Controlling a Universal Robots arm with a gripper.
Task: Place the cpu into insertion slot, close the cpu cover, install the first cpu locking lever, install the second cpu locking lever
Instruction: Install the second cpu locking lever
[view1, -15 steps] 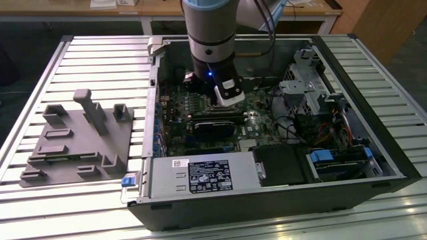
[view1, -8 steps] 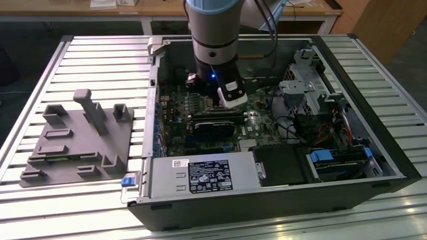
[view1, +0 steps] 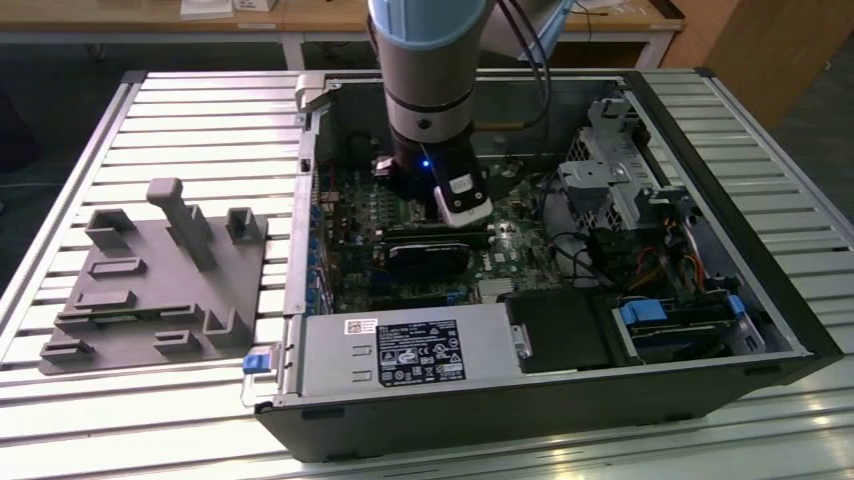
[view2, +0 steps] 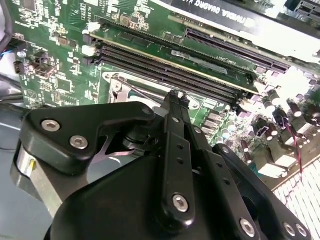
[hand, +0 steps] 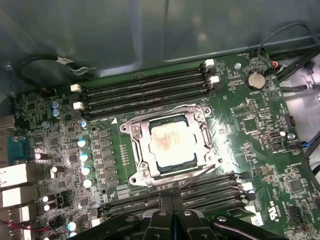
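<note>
The dull silver square cpu (hand: 172, 146) sits mid-frame under the closed thin metal cover frame (hand: 138, 145), one lever still up, unlatched; the black gripper's (hand: 172, 216) fingers are together and empty.

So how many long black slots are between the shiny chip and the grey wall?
4, side by side in the first wrist view: slot one, slot two, slot three, slot four nearest the cpu. More beyond the cpu may hide under the gripper.

Tiny print on PSU label (view1: 416, 353) — not clearly legible; white lettering on gfx card (view2: 225, 12) reads NVIDIA QUADRO
</note>
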